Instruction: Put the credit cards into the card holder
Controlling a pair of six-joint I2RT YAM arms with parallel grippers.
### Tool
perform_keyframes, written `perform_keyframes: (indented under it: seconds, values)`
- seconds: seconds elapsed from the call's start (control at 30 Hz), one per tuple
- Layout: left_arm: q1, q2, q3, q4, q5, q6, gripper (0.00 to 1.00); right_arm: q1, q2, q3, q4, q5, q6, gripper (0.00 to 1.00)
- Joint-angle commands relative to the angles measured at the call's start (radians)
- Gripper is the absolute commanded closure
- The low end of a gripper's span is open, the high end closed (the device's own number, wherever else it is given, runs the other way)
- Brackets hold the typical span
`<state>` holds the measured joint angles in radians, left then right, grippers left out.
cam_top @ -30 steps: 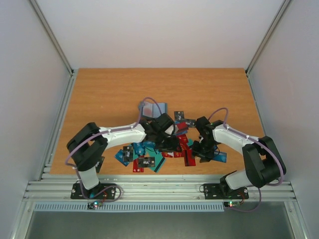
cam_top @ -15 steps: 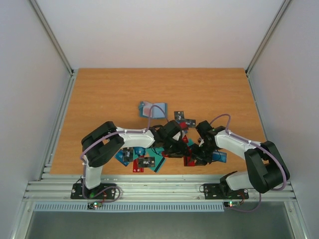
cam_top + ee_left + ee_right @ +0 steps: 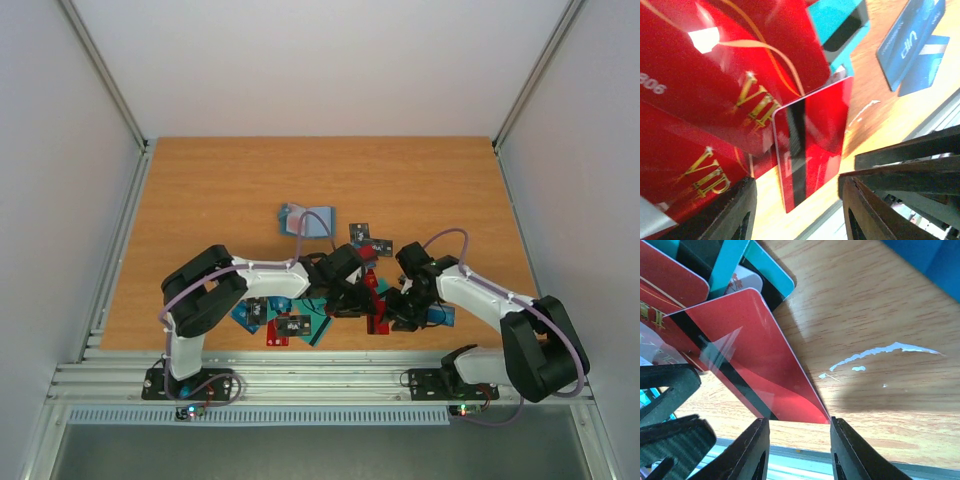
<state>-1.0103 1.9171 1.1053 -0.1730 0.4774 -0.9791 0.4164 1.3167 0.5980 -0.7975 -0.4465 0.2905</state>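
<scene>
The credit cards (image 3: 290,315) lie in a loose red, teal, blue and black pile near the table's front edge. Behind it rests the dull teal card holder (image 3: 308,220), apart from both arms. Both grippers meet at the pile's right end around one red card with a black stripe (image 3: 812,135) (image 3: 747,365). My left gripper (image 3: 352,303) (image 3: 797,184) stands open, the card's lower end between its fingers and untouched. My right gripper (image 3: 388,318) (image 3: 796,427) has its jaws apart, the card's near edge at their tips and its corner against the right finger (image 3: 852,450).
Red VIP cards (image 3: 705,85) and a teal card (image 3: 840,20) overlap under the striped one. Blue cards (image 3: 440,317) (image 3: 912,40) lie right of the right gripper. Black cards (image 3: 365,238) sit beside the holder. The metal front rail (image 3: 320,380) runs just past the pile.
My left arm has edged right and come down at the pile's right end. The right gripper has turned a little, and its jaws have narrowed.
</scene>
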Motion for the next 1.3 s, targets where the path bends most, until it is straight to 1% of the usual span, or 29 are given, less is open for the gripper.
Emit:
perform_keyframes:
  seconds: [0.0,0.13,0.23,0.5,0.67,0.9,0.97,1.1,1.2,1.27]
  values:
    - [-0.007,-0.025,-0.017,-0.040,-0.041,0.027,0.50,0.004,-0.034,0.029,-0.042,0.054,-0.006,0.65]
    - [-0.019,-0.024,-0.003,-0.056,-0.043,0.038,0.50,0.005,-0.015,0.048,-0.050,0.107,-0.019,0.67]
    - [-0.034,-0.011,0.002,-0.044,-0.033,0.036,0.50,0.004,0.010,0.040,-0.020,0.119,-0.023,0.68]
    - [-0.042,-0.001,-0.005,-0.013,-0.033,0.030,0.50,0.005,0.057,-0.039,0.090,0.055,0.001,0.73]
    - [-0.043,0.027,-0.005,0.028,-0.026,0.022,0.50,0.005,0.089,-0.059,0.132,0.008,0.006,0.75]
    - [-0.042,0.057,-0.027,0.154,0.015,-0.005,0.49,0.005,0.107,-0.070,0.152,-0.014,0.006,0.78]
    - [-0.042,0.047,-0.034,0.162,0.015,-0.005,0.49,0.005,0.111,-0.073,0.157,-0.020,0.004,0.78]
    - [-0.042,0.015,-0.070,0.259,0.022,-0.004,0.50,0.005,0.120,-0.086,0.189,-0.047,0.013,0.78]
    - [-0.042,-0.009,-0.105,0.325,0.028,-0.011,0.51,0.005,0.125,-0.090,0.200,-0.060,0.017,0.79]
    - [-0.042,-0.020,-0.122,0.351,0.030,-0.012,0.55,0.005,0.125,-0.090,0.205,-0.067,0.018,0.78]
